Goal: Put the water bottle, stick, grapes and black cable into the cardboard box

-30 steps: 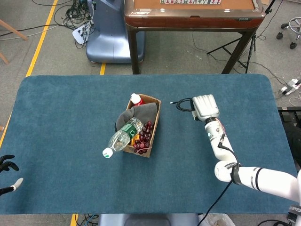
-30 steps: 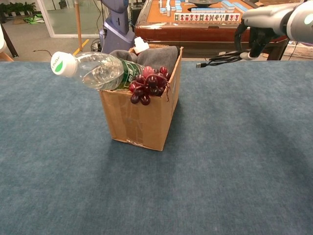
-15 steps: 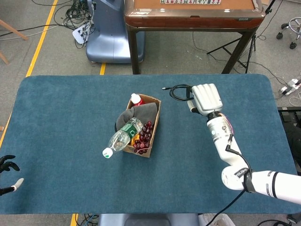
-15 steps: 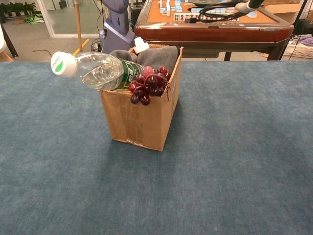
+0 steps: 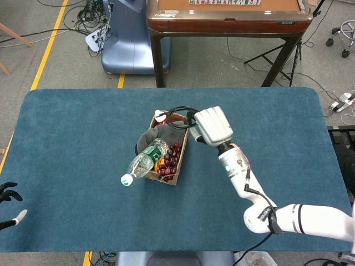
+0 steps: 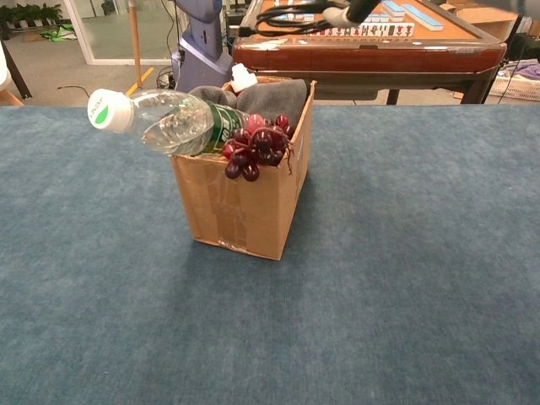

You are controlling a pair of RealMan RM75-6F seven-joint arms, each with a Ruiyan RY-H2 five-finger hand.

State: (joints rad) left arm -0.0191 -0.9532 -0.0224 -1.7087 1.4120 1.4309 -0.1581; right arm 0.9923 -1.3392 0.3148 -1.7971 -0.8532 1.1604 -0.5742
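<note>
The cardboard box point(image 5: 186, 136) stands mid-table. A clear water bottle point(image 5: 143, 160) leans out over its near-left rim, cap outward. Dark red grapes point(image 5: 170, 160) hang over the near-right rim. At the far end a red item with a white cap point(image 5: 161, 116) pokes up beside a grey cloth point(image 5: 163, 134). My right hand point(image 5: 212, 126) holds the looped black cable point(image 5: 178, 113) in the air above the box's far end. The chest view shows the box point(image 6: 240, 211), bottle point(image 6: 160, 121), grapes point(image 6: 257, 148) and the cable point(image 6: 283, 15) high above. My left hand point(image 5: 8, 205) hovers open at the table's left edge.
A wooden mahjong table point(image 5: 227, 19) stands behind the blue felt table point(image 5: 77, 133), with a blue machine base point(image 5: 125, 41) and floor cables to its left. Bare felt surrounds the box on all sides.
My right hand lifted the black cable off the table at the back right and carried it left, to above the box's far end. The left hand stayed still.
</note>
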